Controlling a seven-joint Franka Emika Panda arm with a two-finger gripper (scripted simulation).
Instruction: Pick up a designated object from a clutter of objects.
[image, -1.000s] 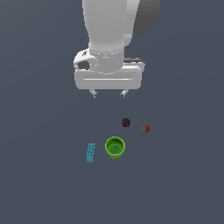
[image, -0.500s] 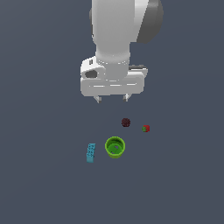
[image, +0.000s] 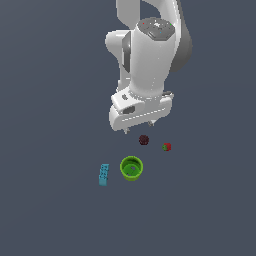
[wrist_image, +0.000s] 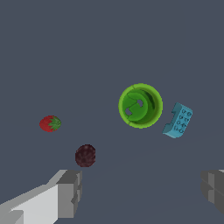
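Early going: nothing grasped yet. White two-fingered gripper (image: 141, 127) up above the clutter, fingers spread wide and empty, well clear of the floor. Tiny red strawberry with a green leafy top (image: 167, 146) alone on the dark grey floor (image: 50, 100), near the dark maroon bumpy ball (image: 144, 140), on its exterior-view right. Bright green round cup (image: 131, 168) and cyan studded brick (image: 103, 174) farther off. Still to do: line up over the strawberry, descend, close, lift.

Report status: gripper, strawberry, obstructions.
Gripper open, empty, above the clutter. Strawberry untouched on the floor. Maroon ball sits close beside it, apart.
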